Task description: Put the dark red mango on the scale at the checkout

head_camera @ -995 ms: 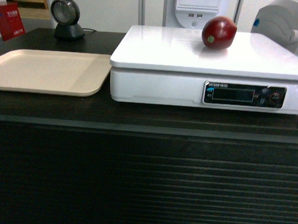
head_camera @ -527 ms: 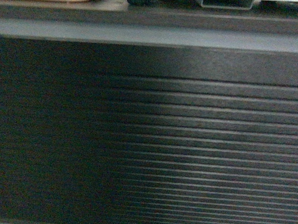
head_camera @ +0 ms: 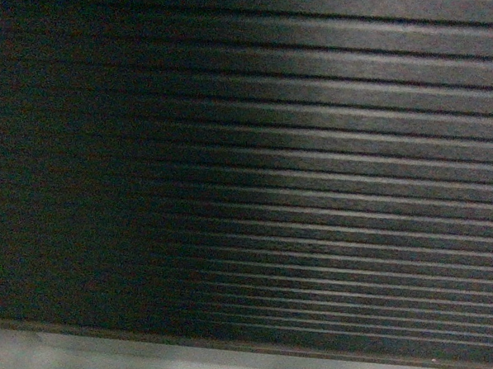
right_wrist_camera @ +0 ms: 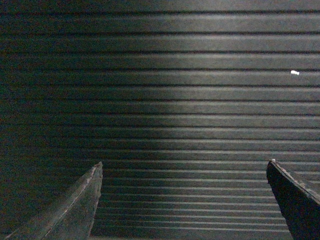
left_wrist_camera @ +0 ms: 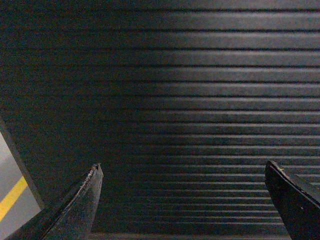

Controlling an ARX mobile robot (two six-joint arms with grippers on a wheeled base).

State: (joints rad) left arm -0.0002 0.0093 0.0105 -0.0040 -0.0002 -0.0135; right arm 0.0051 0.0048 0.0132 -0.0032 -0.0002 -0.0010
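Head view filled by the checkout (head_camera: pixel 247 176) front panel: dark, horizontally ribbed; right half catches light, left half in shadow; grey base (head_camera: pixel 237 364) strip runs along the bottom edge, slightly tilted.

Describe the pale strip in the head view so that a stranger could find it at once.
The ribbed front panel of the checkout fills almost the whole head view. At its lower edge runs the grey base, the only smooth, light band under the dark horizontal ribs.
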